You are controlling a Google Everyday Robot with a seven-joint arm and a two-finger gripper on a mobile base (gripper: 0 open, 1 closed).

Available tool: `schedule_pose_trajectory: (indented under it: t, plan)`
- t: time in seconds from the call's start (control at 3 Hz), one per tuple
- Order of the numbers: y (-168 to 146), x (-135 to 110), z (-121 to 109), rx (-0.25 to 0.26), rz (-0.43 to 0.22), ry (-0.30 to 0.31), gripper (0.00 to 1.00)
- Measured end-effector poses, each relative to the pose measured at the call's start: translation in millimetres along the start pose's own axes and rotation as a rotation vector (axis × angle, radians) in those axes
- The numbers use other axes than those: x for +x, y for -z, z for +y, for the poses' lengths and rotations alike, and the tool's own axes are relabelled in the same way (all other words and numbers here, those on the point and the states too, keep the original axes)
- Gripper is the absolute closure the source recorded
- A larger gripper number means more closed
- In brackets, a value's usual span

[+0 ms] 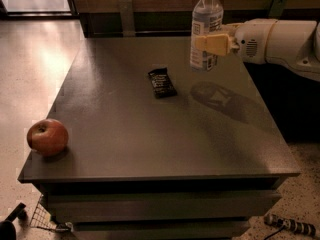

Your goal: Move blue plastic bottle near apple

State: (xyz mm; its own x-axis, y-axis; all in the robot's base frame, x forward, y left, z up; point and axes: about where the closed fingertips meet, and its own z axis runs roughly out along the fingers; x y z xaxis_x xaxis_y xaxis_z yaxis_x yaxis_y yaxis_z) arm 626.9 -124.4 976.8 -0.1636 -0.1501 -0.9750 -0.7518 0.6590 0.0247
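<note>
The gripper (210, 44) is hanging in the air over the far right part of the desk (150, 134). It is pinching the blue plastic bottle (206, 16) around its middle. I am seeing one yellow finger (214, 43) pressing on the side of the label that is facing me. The white arm (280, 39) is reaching in from the right.

The bottle is standing up straight in the gripper, with its white cap pointing up. It is not touching the desk at all. Its dark shadow (225, 101) is lying on the desk below it and a bit to the right, so the bottle is looking well lifted.

A small black snack wrapper (162, 82) is lying flat on the desk, near the bottle, a little to the left and closer to me.

The apple (47, 137) is sitting at the near left corner of the desk, close to the edge. It is well apart from the bottle, almost the whole desk away.

So I am thinking the first part is done: the bottle is grabbed and picked up. The big part is waiting. The bottle is needing a ride across the desk, past the wrapper, and then a soft landing just beside the apple, without bumping it off the edge.
</note>
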Motion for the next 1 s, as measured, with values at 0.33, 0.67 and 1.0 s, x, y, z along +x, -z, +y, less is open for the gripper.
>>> schedule_pose_trajectory:
  t: [0.33, 0.67, 1.0]
  plan:
    - [3, 10, 69, -0.085, -0.017, -0.011, 1.0]
    - [9, 26, 129, -0.182, -0.042, -0.012, 1.0]
    - [2, 52, 192, -0.31, -0.065, -0.02, 1.0]
